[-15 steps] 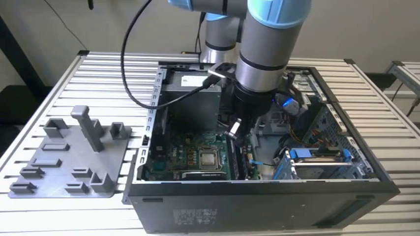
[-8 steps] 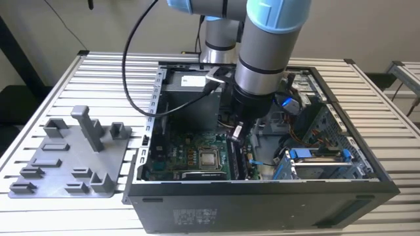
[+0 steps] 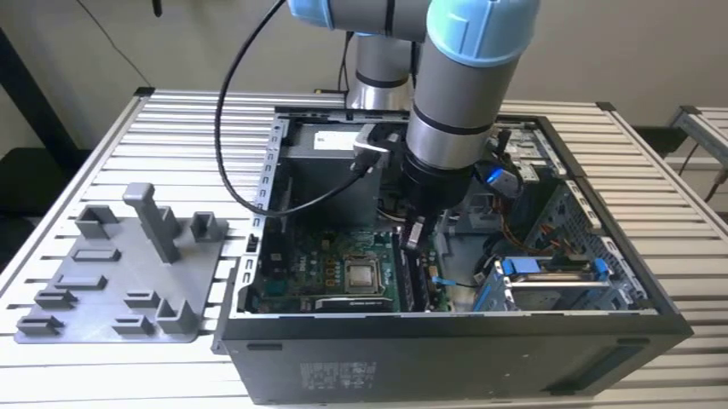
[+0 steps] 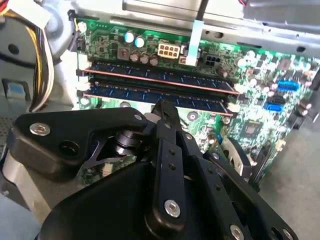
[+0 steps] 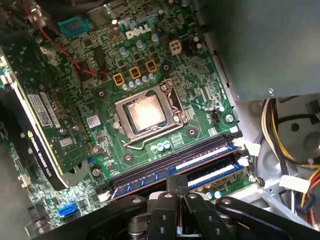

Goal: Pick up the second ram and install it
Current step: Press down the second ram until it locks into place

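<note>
The black gripper (image 4: 162, 112), its fingers drawn together at the tip, presses directly down on the long dark-blue second ram stick (image 4: 155, 95), which lies crosswise beneath it in its slot on the green motherboard (image 5: 100, 100), parallel beside another blue stick (image 4: 160, 75).

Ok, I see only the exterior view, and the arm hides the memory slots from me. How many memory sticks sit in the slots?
Observer: Two. In the second wrist view, the farther stick and the nearer stick, both dark blue, lie side by side in their slots on the green board.
Operator: And where is the hand compared to them?
Observer: The hand has its tip right at the nearer stick, about the middle of its length. Whether it presses on the stick I cannot tell.
</note>
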Motion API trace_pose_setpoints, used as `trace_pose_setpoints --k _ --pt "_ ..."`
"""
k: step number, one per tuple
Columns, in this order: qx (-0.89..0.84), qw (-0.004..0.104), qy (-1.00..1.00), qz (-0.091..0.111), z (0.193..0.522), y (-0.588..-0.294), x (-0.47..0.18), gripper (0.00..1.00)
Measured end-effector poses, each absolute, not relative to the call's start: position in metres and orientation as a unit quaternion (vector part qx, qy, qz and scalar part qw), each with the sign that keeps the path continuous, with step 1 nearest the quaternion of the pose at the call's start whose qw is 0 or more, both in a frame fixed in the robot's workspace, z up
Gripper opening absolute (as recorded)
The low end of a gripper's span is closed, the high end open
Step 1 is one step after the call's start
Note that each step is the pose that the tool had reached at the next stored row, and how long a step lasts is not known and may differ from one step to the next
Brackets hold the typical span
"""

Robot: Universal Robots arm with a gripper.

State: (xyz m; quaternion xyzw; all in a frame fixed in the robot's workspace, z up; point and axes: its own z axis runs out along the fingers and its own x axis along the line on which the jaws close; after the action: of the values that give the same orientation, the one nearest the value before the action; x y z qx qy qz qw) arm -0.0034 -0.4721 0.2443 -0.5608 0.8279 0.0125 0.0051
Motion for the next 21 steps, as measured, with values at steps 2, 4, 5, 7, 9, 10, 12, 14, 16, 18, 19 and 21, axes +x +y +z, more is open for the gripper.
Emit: trace_pose_setpoints --k 2,4,5,7,9,10,12,14,16,18,19,21 --pt "-0.576 0.006 0.817 0.014 0.2432 -0.4720 -0.0034 0.11" --pt "-0.591 0.007 0.807 0.016 0.2423 -0.4720 -0.0034 0.11" --pt "-0.598 0.008 0.802 0.016 0.2419 -0.4720 -0.0034 0.11" --pt "-0.612 0.008 0.791 0.018 0.2412 -0.4720 -0.0034 0.11" --pt "-0.625 0.009 0.780 0.019 0.2405 -0.4720 -0.0034 0.11" --pt "-0.632 0.010 0.774 0.020 0.2401 -0.4720 -0.0034 0.11" --pt "-0.646 0.011 0.763 0.021 0.2395 -0.4720 -0.0034 0.11" --pt "-0.659 0.011 0.752 0.022 0.2389 -0.4720 -0.0034 0.11" --pt "-0.669 0.012 0.743 0.022 0.2388 -0.4720 -0.0035 0.11" --pt "-0.670 0.012 0.742 0.022 0.2387 -0.4721 -0.0037 0.11" --pt "-0.670 0.012 0.741 0.022 0.2387 -0.4720 -0.0038 0.11" --pt "-0.670 0.012 0.741 0.022 0.2387 -0.4720 -0.0038 0.11"
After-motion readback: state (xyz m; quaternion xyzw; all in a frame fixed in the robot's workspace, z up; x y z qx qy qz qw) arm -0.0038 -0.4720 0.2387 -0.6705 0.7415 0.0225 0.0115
